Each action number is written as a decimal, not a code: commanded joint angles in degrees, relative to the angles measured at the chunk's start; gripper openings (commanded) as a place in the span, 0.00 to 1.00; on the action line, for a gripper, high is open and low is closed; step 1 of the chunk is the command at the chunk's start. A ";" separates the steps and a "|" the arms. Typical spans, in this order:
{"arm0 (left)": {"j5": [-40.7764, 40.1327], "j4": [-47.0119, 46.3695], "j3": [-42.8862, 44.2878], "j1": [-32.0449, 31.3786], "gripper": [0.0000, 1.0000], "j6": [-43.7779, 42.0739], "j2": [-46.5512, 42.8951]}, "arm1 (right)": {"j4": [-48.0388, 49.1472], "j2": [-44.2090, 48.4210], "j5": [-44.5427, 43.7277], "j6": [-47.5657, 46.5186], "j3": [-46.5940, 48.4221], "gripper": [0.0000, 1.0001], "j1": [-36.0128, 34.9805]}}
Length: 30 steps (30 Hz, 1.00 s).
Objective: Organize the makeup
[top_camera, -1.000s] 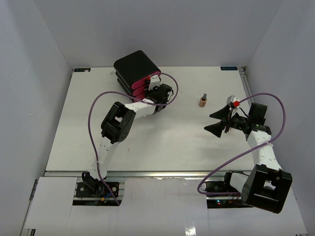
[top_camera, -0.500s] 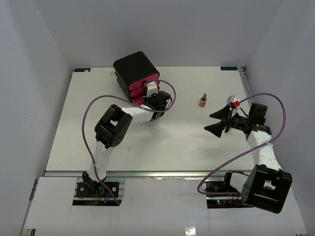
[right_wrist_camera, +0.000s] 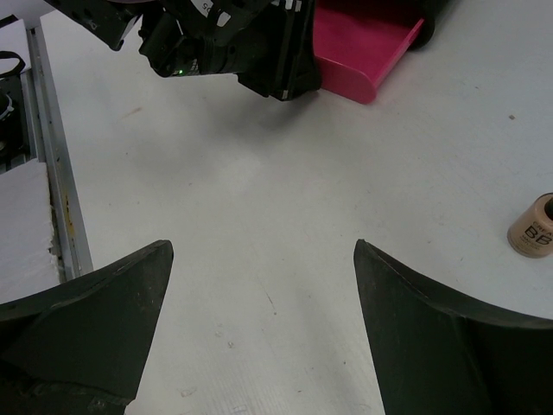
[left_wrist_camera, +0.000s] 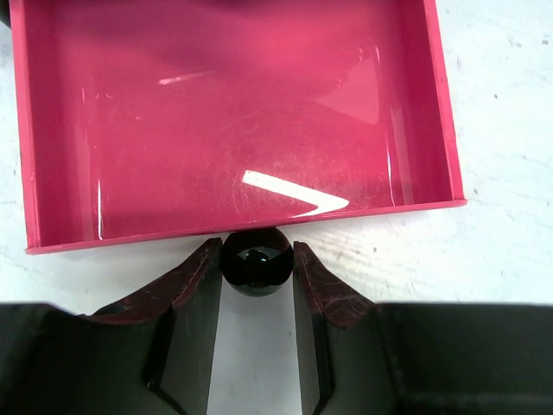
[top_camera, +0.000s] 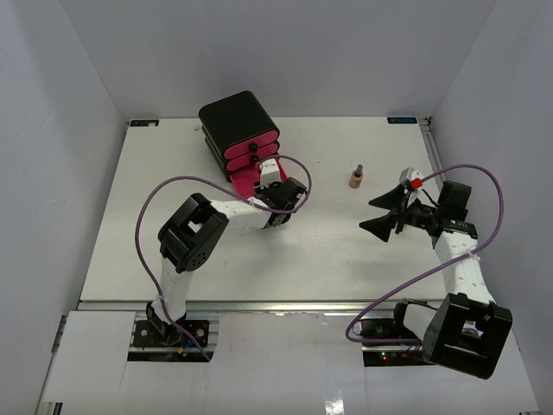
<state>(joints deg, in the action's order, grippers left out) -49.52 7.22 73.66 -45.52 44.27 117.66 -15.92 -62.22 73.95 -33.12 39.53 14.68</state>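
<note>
The black box [top_camera: 235, 117] with three pink drawers stands at the back of the table. Its bottom drawer [top_camera: 245, 178] is pulled out and is empty in the left wrist view [left_wrist_camera: 233, 112]. My left gripper [left_wrist_camera: 257, 259] is shut on the drawer's round black knob [left_wrist_camera: 256, 258]; it also shows in the top view [top_camera: 266, 183]. A small tan dark-capped bottle [top_camera: 355, 177] stands upright mid-right, also in the right wrist view [right_wrist_camera: 532, 226]. My right gripper [top_camera: 370, 214] is open and empty, right of the bottle [right_wrist_camera: 261, 251]. Lipstick tubes and the orange tube are out of view.
The two upper drawers [top_camera: 251, 149] are shut. The purple cable [top_camera: 168, 186] loops over the left arm. The white table [top_camera: 311, 251] has a metal rail [top_camera: 346, 118] along its near edge. The left arm's wrist [right_wrist_camera: 225, 39] shows beside the open drawer [right_wrist_camera: 359, 52] in the right wrist view.
My left gripper has moved back toward the near edge with the knob in it, and the bottom drawer has slid out. The right arm has not moved.
</note>
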 commanded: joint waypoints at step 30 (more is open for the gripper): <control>60.41 10.78 -5.25 6.43 0.98 -31.23 -36.62 | -3.47 6.03 -17.05 -0.60 3.08 0.93 1.14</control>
<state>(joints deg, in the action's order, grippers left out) -4.40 11.74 63.39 -42.40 22.27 85.31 -16.81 -58.71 66.71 -33.61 39.60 15.42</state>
